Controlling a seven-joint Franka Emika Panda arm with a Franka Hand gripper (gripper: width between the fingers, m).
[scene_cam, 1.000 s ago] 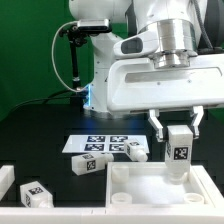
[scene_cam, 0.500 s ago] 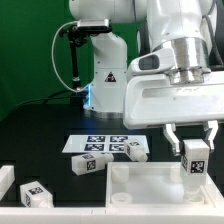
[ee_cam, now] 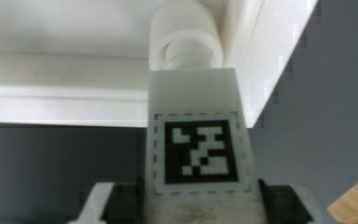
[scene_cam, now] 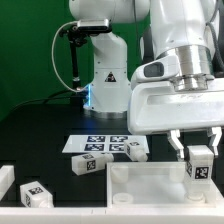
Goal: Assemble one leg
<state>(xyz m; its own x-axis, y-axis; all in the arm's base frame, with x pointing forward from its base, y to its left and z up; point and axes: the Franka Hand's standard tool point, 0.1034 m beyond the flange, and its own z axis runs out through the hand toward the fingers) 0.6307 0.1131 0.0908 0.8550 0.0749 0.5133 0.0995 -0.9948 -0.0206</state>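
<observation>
My gripper (scene_cam: 200,160) is shut on a leg (scene_cam: 200,166), a small white oblong block with a square marker tag on its face. It holds the leg upright over the right corner of the large white tray piece (scene_cam: 150,180) at the exterior view's lower right. In the wrist view the leg (ee_cam: 199,130) fills the middle, its tag facing the camera, its far end against a rounded white post (ee_cam: 190,45) of the tray piece. The fingers (ee_cam: 114,203) flank the leg on both sides.
The marker board (scene_cam: 100,145) lies flat at the middle of the black table. Other white legs with tags lie nearby: one (scene_cam: 85,166) just in front of the board, one (scene_cam: 33,194) at the lower left, one (scene_cam: 5,180) at the board's right edge.
The gripper and the held leg have moved toward the exterior view's right and slightly lower, from over the tray piece's middle to over its right corner.
</observation>
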